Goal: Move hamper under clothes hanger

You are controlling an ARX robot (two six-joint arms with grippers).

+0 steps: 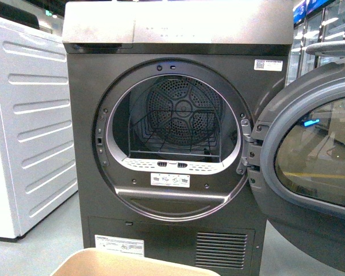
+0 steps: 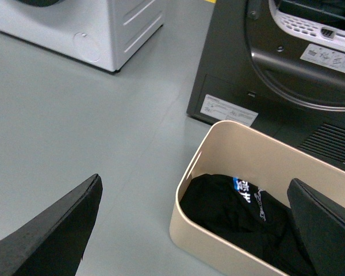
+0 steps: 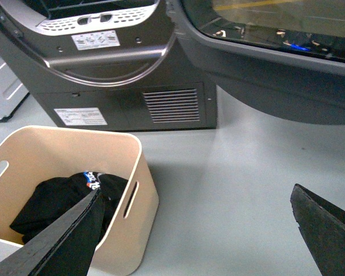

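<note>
The dryer [image 1: 178, 144] fills my front view, door [image 1: 316, 149] wide. The hamper [image 1: 132, 261] sits before it, only its rim showing, cut off. Left gripper [image 2: 194, 181] gapes empty, straddling the hamper's end wall. Right gripper [image 3: 195, 190] does too, one finger over the half-hidden black garment [image 3: 46, 201].

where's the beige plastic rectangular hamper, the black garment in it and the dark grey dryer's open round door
beige plastic rectangular hamper [image 3: 63, 152]: right wrist view, inner far wall
black garment [image 2: 218, 210]: left wrist view, middle of the cloth
dark grey dryer's open round door [image 1: 322, 149]: front view, glass window
</note>
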